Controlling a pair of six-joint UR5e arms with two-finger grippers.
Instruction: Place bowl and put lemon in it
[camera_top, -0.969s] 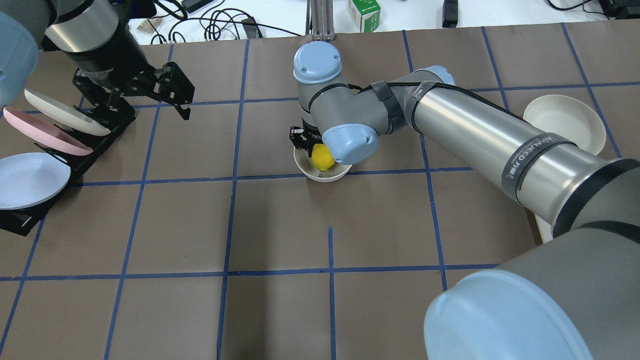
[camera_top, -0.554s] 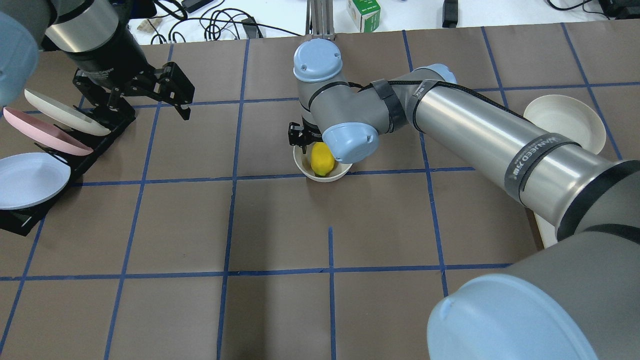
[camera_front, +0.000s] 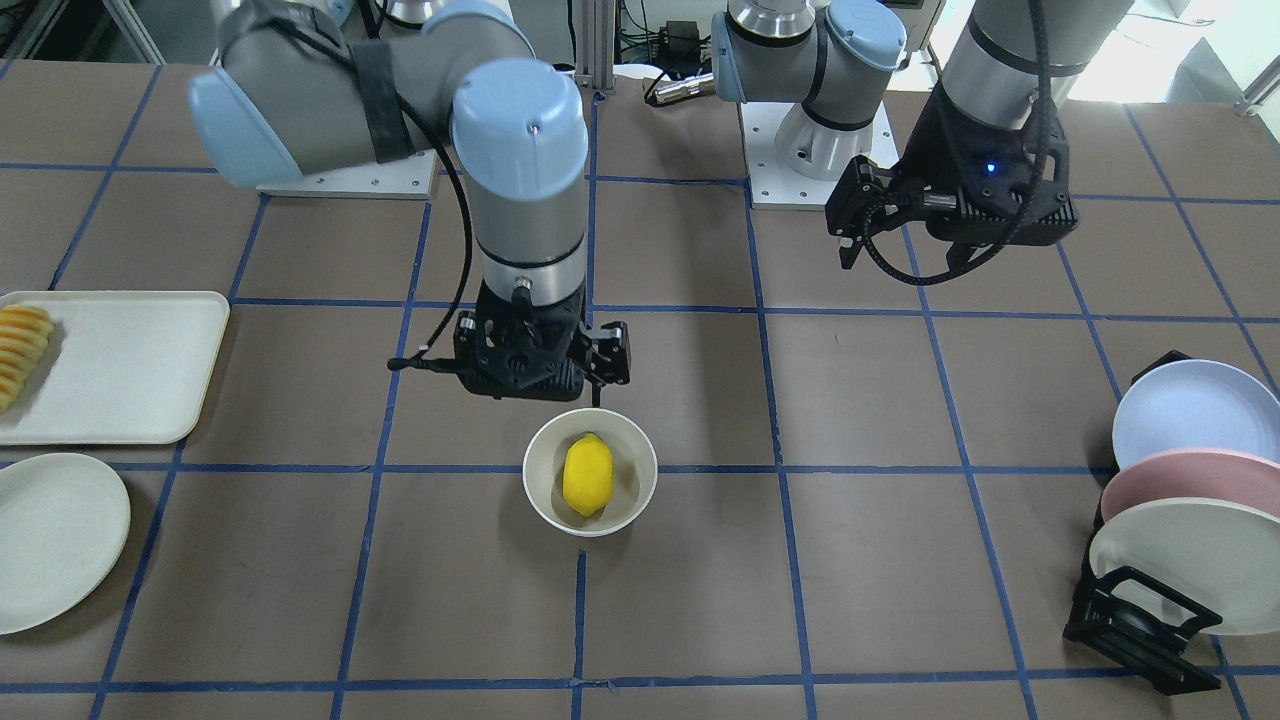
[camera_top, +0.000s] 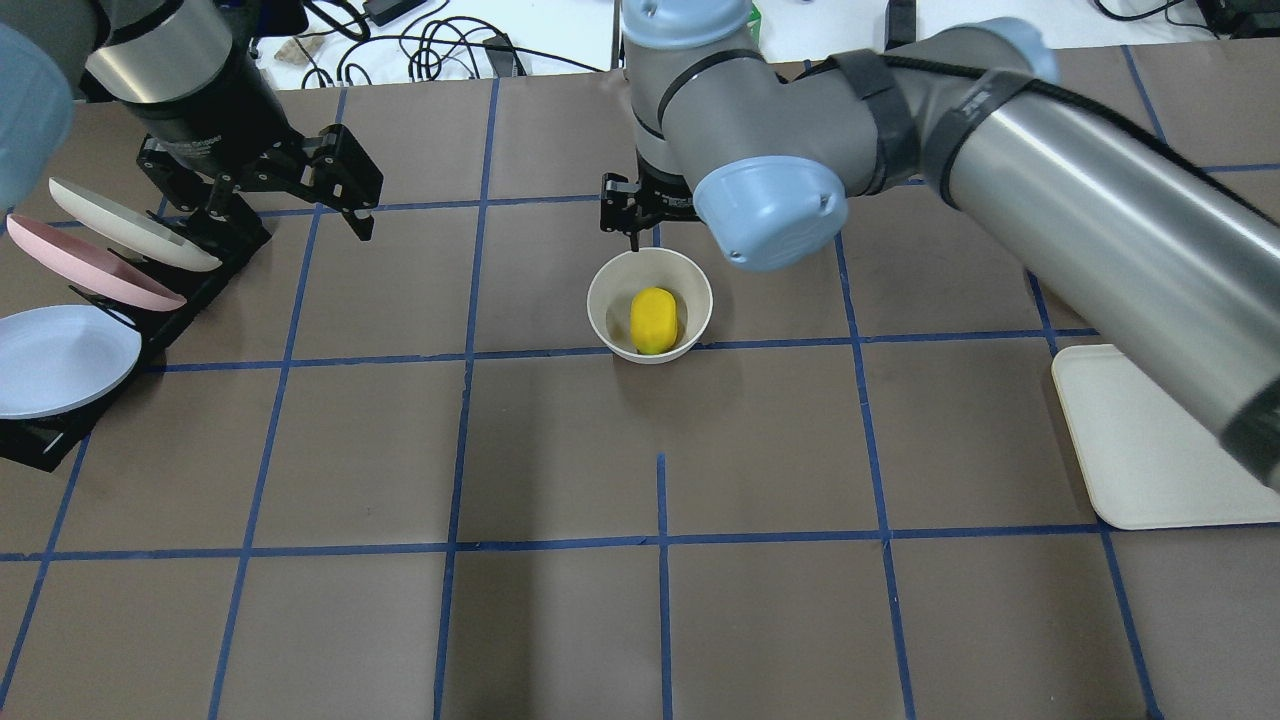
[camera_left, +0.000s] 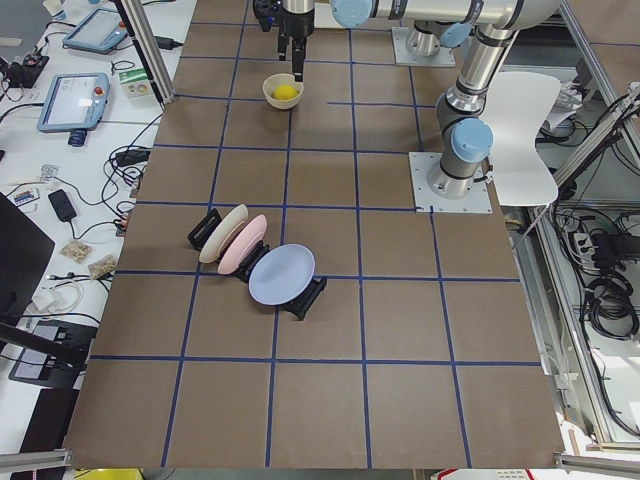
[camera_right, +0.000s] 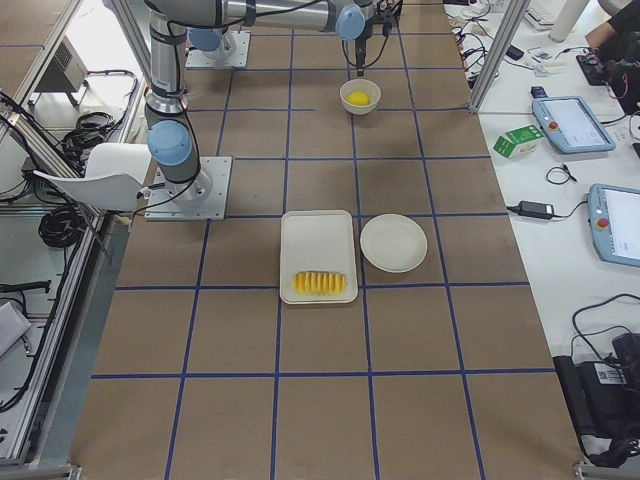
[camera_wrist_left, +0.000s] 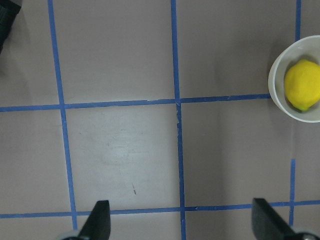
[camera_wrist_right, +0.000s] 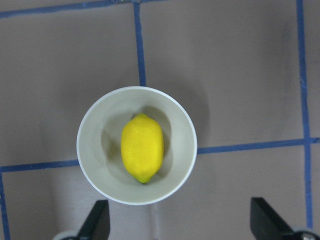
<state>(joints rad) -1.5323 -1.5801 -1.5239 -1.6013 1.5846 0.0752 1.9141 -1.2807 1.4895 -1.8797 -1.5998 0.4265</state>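
Observation:
The off-white bowl (camera_top: 603, 300) stands upright on the brown table mat near the middle. The yellow lemon (camera_top: 652, 320) lies inside it. My right gripper (camera_top: 648, 218) is open and empty, raised above the bowl's far edge and touching nothing. The right wrist view looks straight down on the bowl (camera_wrist_right: 89, 150) and lemon (camera_wrist_right: 142, 148), between the spread fingertips (camera_wrist_right: 100, 220). My left gripper (camera_top: 290, 200) is open and empty, hovering far left by the plate rack. Its wrist view shows the bowl (camera_wrist_left: 276, 85) and lemon (camera_wrist_left: 303, 85) at the right edge.
A black rack (camera_top: 200, 270) with three plates, white, pink and pale blue, stands at the left. A cream tray (camera_front: 120, 365) with a ridged golden bread loaf and a cream plate (camera_front: 50, 540) lie on my right side. Cables and a green carton lie beyond the far edge.
My right gripper has lifted up off the bowl and drawn back toward the far side; the lemon stays lying in the bowl. The left arm has hardly moved.

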